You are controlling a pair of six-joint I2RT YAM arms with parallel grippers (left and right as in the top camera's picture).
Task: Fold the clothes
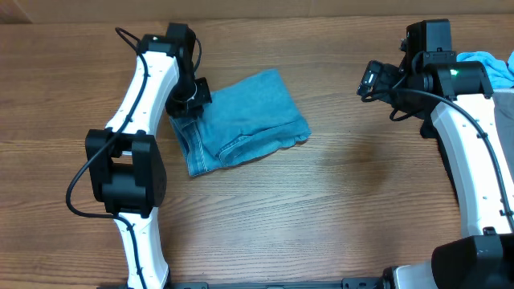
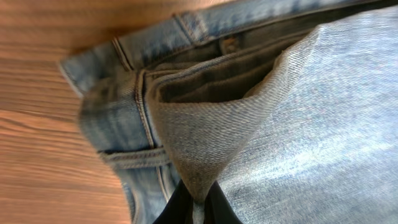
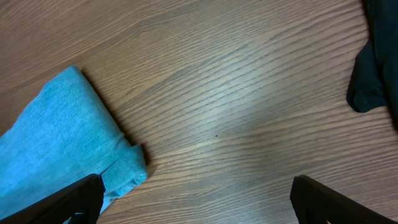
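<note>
**Overhead view.** We see the faded light-blue denim jeans (image 1: pixel 245 120) lying in a folded, roughly rectangular bundle on the brown wood-grain table (image 1: pixel 337 217), left of centre and towards the far edge. The left gripper (image 1: pixel 187 99) sits at the bundle's upper left corner, touching the cloth. The right gripper (image 1: pixel 368 80) hangs over bare table, well apart from the jeans, pointing towards them. A crumpled sky-blue garment (image 1: pixel 491 66) lies at the table's far right edge, partly behind the right arm.

**Left wrist view.** We see the waistband, a belt loop and the pocket stitching of the jeans (image 2: pixel 298 124). The left gripper (image 2: pixel 198 210) has its dark fingers (image 2: pixel 177 208) pressed together on a raised, pointed fold of denim, so it is pinching the jeans.

**Right wrist view.** The right gripper (image 3: pixel 196 190) has its two black fingers (image 3: pixel 78 199) spread wide at the bottom corners of the frame, with only table between them; it holds nothing. A dark garment (image 3: pixel 373 68) lies at the upper right edge.
</note>
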